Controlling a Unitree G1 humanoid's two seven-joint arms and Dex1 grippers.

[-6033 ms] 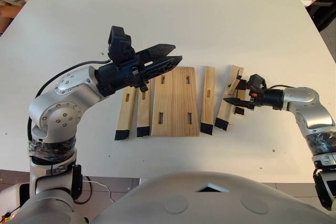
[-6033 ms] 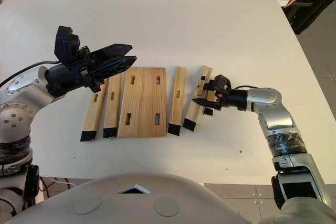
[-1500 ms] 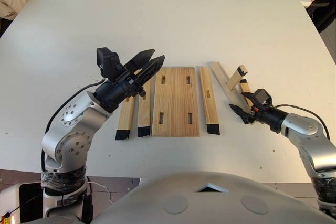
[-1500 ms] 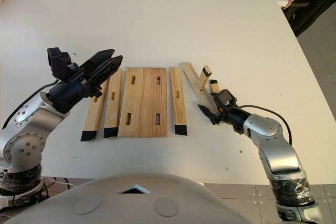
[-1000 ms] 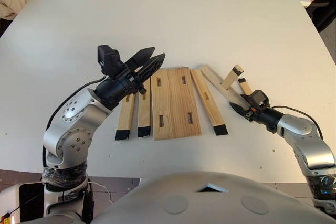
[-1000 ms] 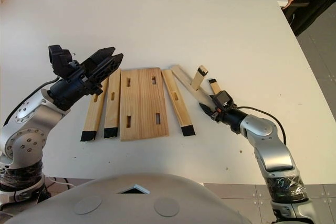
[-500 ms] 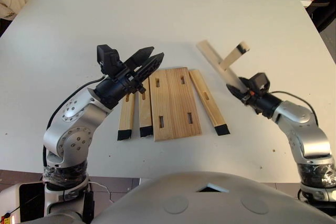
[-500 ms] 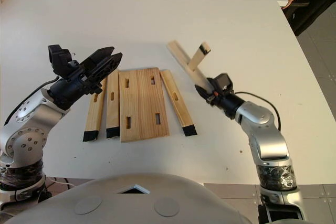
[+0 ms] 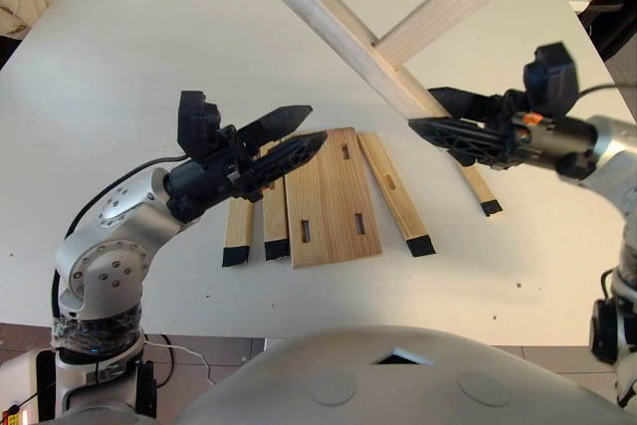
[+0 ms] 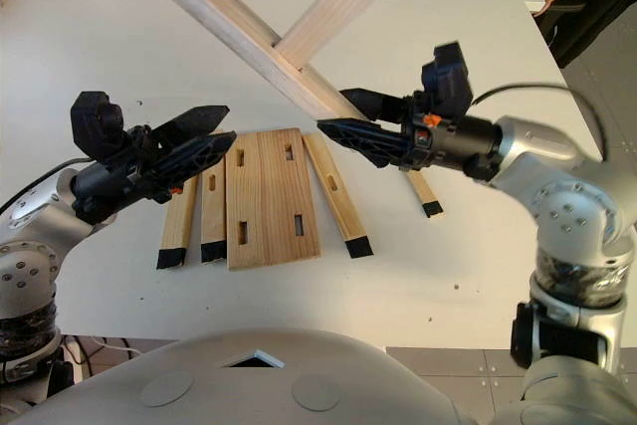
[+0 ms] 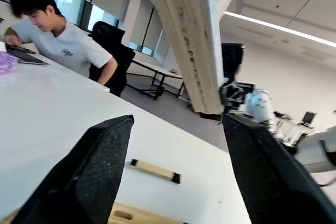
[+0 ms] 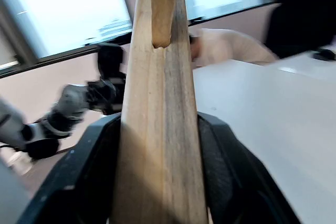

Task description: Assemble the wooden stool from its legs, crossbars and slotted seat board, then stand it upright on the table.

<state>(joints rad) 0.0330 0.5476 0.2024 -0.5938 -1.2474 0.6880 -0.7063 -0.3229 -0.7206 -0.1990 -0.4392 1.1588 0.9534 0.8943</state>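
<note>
Two legs (image 9: 275, 216) lie flat just left of board (image 9: 333, 196); third leg (image 9: 395, 194) just right of board, loose crossbar (image 9: 480, 189) farther right. Right gripper (image 9: 423, 111) clamped on fourth leg (image 9: 328, 17), raised above board's right side, second crossbar (image 9: 448, 2) stuck in it. Left gripper (image 9: 314, 122) fingers apart, over board's far left corner.

Parts tally: 1 seat board (image 9: 333, 196), with 4 slots (image 9: 306, 229) in it. 4 legs: 2 lay left of the board (outer leg (image 9: 238, 226), inner leg (image 9: 276, 208)), 1 lay right of it (right leg (image 9: 395, 193)), and 1 was up off the table (raised leg (image 9: 338, 32)). 2 crossbars: joined crossbar (image 9: 448, 2) sat in the raised leg, loose crossbar (image 9: 481, 189) lay flat. 2 grippers of mine: left gripper (image 9: 314, 123), right gripper (image 9: 420, 109).
</note>
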